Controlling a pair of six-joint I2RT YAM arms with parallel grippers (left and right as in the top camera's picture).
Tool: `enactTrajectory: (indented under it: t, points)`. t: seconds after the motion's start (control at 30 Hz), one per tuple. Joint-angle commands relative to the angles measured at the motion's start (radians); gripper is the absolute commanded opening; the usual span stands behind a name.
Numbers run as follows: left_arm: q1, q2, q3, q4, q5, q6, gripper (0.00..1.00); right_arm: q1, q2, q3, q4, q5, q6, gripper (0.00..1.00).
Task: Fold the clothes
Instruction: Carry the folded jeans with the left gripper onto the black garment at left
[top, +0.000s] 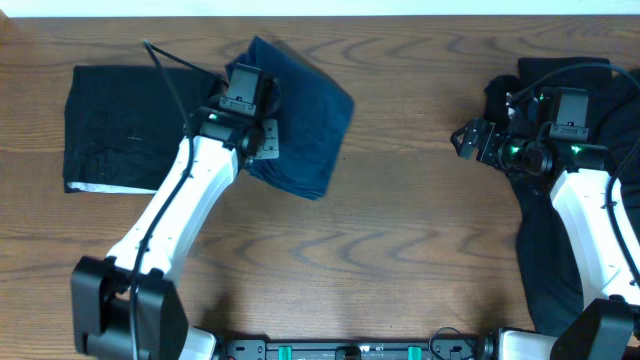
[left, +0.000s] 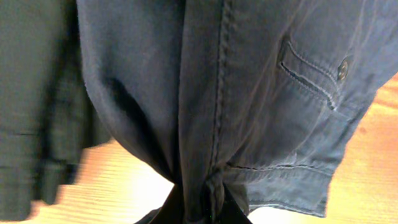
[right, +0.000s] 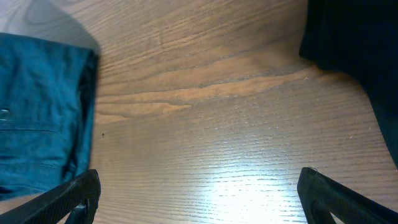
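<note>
one blue garment (top: 305, 120), two black garments (top: 120, 125) (top: 543, 255)

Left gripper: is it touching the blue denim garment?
Touching. The left wrist view shows the left gripper shut on the blue denim garment, fabric bunched into a pinch between its jaws.

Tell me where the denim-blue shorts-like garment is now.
In the overhead view, the denim-blue shorts-like garment is left of centre on the wooden table. It is pinched in the left gripper, just right of the flat black garment.
</note>
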Motion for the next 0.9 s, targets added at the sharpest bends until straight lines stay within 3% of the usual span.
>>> enactTrajectory:
  t: [0.0, 0.63, 0.87]
  points:
    - [0.001, -0.072, 0.024, 0.012, -0.153, 0.034, 0.06, -0.007, 0.0, 0.003, -0.001, 0.0, -0.005, 0.99]
    - [0.17, -0.166, 0.024, 0.126, -0.202, 0.08, 0.06, -0.007, 0.0, 0.003, -0.001, 0.0, -0.004, 0.99]
    - [0.254, -0.167, 0.032, 0.143, -0.2, -0.018, 0.06, -0.007, 0.0, 0.003, -0.001, 0.0, -0.004, 0.99]
